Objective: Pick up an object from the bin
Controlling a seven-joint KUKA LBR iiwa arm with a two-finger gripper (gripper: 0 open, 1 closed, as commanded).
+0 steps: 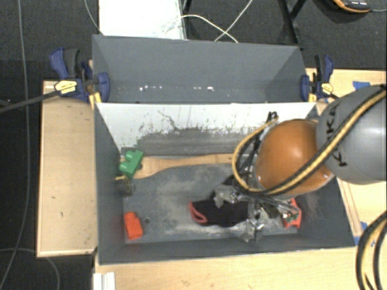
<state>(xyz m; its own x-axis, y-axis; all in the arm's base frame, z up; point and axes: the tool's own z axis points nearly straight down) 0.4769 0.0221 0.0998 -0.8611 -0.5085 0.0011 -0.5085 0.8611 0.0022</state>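
Note:
My gripper (239, 212) is low over the front right of the bin floor, below the orange wrist cover. Two metal fingertips (252, 228) show, spread apart, so it stands open. A black soft-looking thing with a red rim (208, 212) lies on the floor, and its right end reaches in between the fingertips. I cannot tell whether the fingers touch it. A small red and green thing (293, 215) lies just right of the gripper, partly hidden by the arm.
A long wooden handle (181, 161) lies across the middle of the bin, with a green piece (130, 162) at its left end. An orange block (132, 224) sits in the front left corner. The arm covers the bin's right side.

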